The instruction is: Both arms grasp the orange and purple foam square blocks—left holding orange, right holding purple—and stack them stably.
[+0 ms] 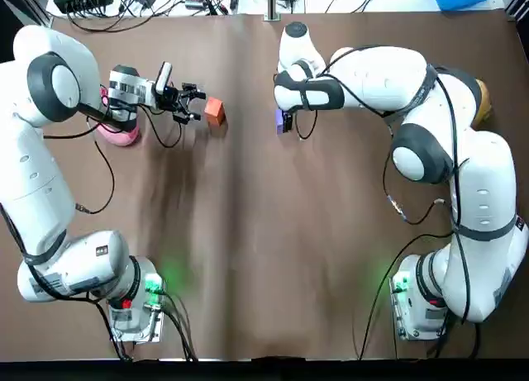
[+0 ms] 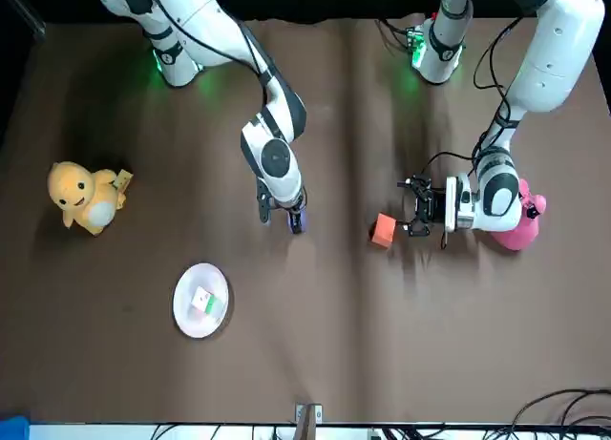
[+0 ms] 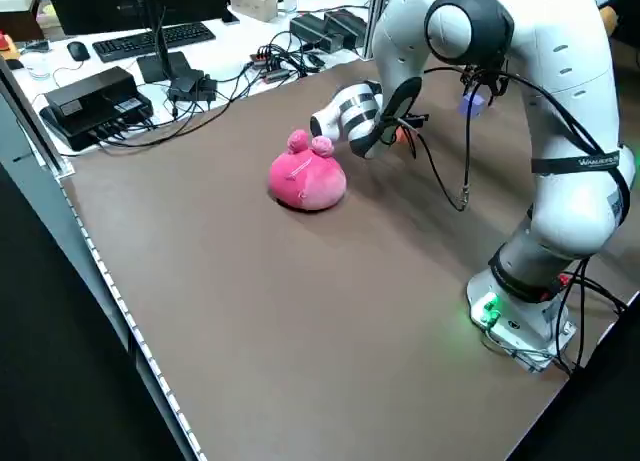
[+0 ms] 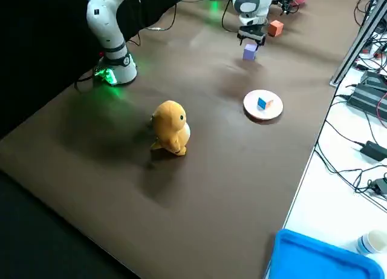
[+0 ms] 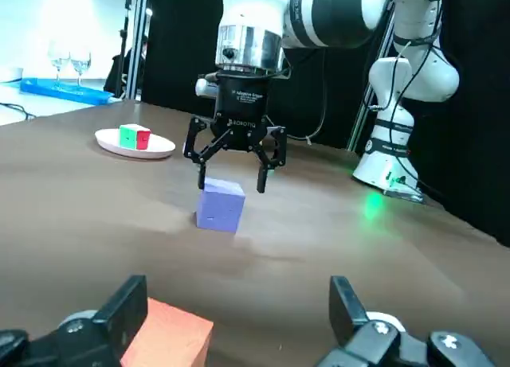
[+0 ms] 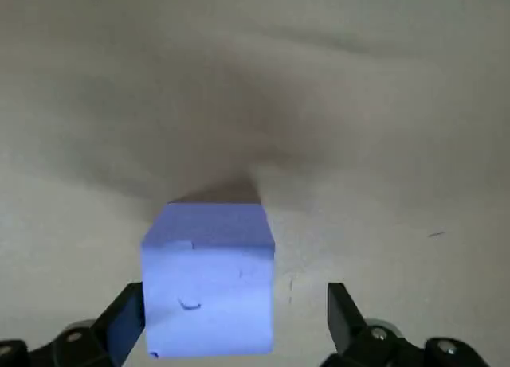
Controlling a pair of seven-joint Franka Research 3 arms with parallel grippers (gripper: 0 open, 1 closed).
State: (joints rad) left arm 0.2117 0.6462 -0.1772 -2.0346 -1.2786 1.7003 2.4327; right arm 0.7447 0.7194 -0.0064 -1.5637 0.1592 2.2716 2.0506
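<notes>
With neither block grasped yet, the left gripper (image 1: 196,103) is hovering open just beside the orange block (image 1: 215,111) on the table (image 1: 248,232), and the right gripper (image 5: 233,174) is hanging open over the purple block (image 5: 221,206), leaving both grasps and the stacking undone.

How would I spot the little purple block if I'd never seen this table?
On the brown table, find the right gripper, pointing straight down, jaws open. Just beneath it sits the small purple foam cube, resting on the table. Its neighbour, the orange foam cube, differs in colour and lies by the left gripper.
</notes>
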